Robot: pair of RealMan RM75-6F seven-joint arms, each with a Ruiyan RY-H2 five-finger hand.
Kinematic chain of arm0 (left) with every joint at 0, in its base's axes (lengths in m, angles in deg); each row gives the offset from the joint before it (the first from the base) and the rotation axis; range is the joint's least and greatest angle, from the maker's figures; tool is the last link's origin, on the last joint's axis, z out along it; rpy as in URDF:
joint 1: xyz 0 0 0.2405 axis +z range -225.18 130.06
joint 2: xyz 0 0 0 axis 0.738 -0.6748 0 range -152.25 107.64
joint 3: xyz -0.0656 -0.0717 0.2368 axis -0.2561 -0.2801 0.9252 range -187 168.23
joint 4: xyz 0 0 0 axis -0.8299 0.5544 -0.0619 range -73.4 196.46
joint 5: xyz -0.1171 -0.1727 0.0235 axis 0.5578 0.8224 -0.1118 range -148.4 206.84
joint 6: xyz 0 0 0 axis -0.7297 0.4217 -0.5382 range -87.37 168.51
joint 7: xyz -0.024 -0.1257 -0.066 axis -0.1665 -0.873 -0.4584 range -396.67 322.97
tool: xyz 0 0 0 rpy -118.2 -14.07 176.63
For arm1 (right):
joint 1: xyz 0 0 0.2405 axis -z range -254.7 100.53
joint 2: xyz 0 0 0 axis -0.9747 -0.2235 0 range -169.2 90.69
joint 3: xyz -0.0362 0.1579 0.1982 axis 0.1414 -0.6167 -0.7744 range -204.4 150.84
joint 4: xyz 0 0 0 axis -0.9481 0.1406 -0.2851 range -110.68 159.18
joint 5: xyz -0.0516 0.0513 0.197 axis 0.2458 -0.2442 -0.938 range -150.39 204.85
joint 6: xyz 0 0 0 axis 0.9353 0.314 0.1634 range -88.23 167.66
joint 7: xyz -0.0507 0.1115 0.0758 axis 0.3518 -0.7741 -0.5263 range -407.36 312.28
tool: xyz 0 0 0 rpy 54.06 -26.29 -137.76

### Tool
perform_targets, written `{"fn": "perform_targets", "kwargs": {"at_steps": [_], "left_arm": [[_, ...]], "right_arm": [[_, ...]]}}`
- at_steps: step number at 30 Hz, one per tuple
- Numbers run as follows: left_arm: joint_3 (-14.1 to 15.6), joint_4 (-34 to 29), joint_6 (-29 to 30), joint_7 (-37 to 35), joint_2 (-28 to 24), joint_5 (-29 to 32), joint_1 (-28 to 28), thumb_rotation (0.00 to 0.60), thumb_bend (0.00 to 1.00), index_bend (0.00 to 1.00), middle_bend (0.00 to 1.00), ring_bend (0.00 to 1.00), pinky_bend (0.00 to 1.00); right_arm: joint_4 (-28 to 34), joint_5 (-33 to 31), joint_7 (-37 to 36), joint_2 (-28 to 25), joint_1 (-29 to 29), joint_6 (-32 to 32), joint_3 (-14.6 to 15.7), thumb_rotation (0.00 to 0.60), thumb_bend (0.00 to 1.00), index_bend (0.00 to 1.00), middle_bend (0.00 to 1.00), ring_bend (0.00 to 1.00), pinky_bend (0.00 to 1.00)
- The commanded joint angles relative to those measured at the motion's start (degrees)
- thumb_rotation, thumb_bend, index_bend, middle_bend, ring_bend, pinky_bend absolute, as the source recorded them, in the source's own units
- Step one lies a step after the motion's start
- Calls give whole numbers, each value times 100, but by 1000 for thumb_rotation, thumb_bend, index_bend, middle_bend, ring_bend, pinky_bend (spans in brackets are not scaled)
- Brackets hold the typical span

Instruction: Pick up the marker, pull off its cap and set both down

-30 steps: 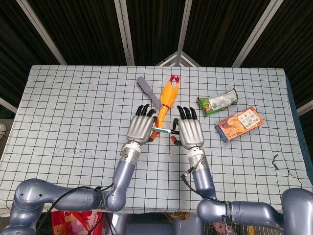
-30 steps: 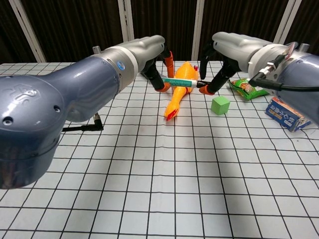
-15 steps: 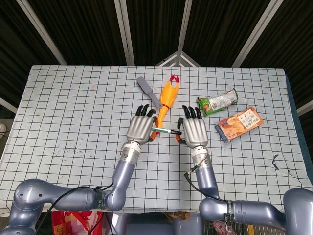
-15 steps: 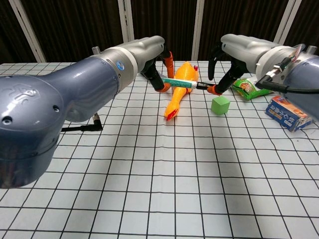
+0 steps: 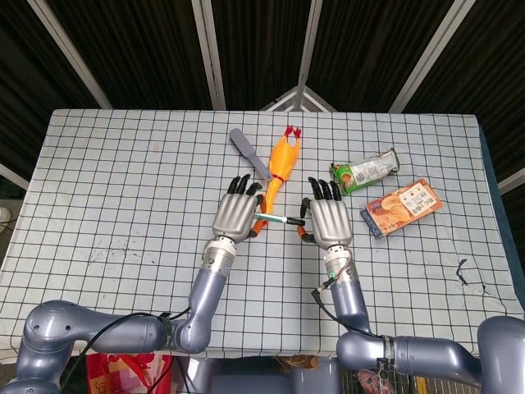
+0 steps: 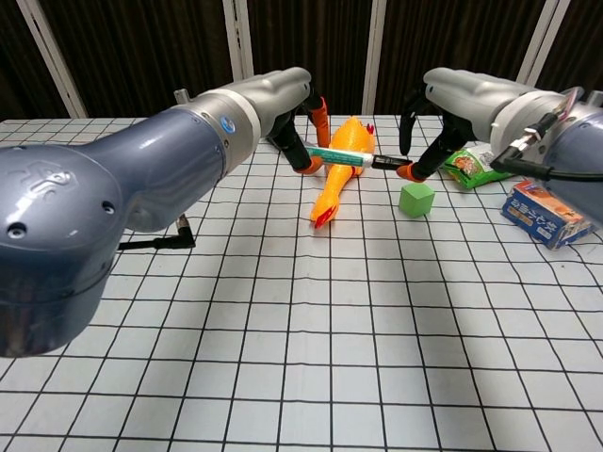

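Note:
A green-and-white marker hangs level above the table between my two hands. My left hand grips its barrel. My right hand is at the black cap, in line with the marker at its tip end. The cap is still on the barrel, with no gap showing between them in the chest view. Both hands hover over the middle of the checked table.
A yellow rubber chicken lies just behind and under the hands. A green cube sits below my right hand. A grey spatula, a green snack packet and an orange box lie nearby.
My right hand has shifted to the right without the cap, away from the left hand. The left hand and the marker barrel have stayed still.

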Motion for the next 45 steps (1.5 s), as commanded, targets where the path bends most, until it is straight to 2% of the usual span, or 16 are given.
{"fn": "perform_targets", "kwargs": {"at_steps": [1,45], "left_arm": [[1,19,-13,-37,9,-32,6,600,531,622,185,0,0],[-1,218,-151,-299,111,-242,65,600,532,625,187,0,0]], "right_arm": [[-13,-6,-3,3,-9,2,2,600,312,569,102,65,0],[-44,-118,-71,34,-98,-27,33,600,325,569,101,65,0]]}}
